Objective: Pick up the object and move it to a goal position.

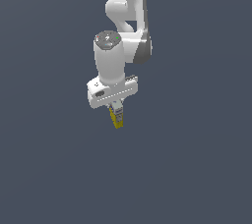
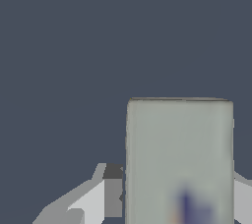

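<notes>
Flat even simulator light, no cast shadows, no glare, low-resolution, wrist view close-up blurry

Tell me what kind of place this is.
Likely a bare simulated test scene, not a real room: a flat, featureless grey-blue ground, a plainly rendered white arm, and one yellow box between the gripper fingers.

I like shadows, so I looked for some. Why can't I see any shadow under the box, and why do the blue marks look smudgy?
Exterior view: flat, even light and a plain dark background, so no shadow shows under the box at the end effector. Wrist view: the box is close up at the lower right, so its blue marks render blurry and unreadable.
</notes>
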